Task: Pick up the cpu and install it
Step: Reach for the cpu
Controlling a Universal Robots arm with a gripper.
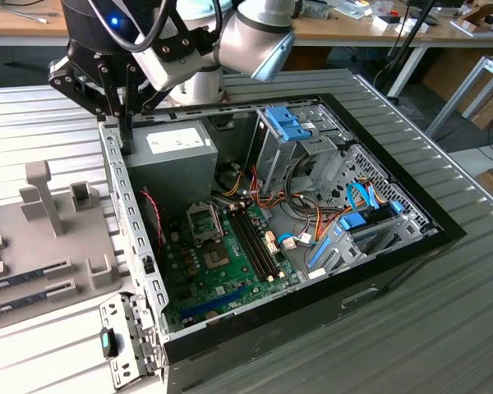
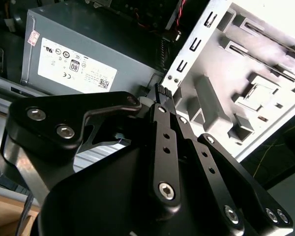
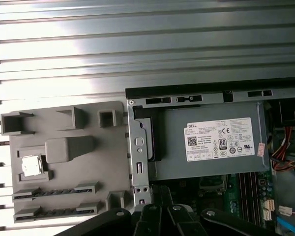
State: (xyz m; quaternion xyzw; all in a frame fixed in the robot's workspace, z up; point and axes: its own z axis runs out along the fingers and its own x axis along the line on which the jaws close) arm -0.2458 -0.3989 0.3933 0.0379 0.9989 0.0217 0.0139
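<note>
While the cpu (image 3: 31,165) sits apart, the gripper's (image 2: 163,96) jaws meet empty.

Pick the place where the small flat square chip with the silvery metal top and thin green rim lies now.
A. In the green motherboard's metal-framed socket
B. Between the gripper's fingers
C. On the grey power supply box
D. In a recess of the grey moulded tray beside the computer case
D: in the first wrist view the cpu sits in a recess of the grey moulded tray, outside the case and apart from the gripper.
</note>
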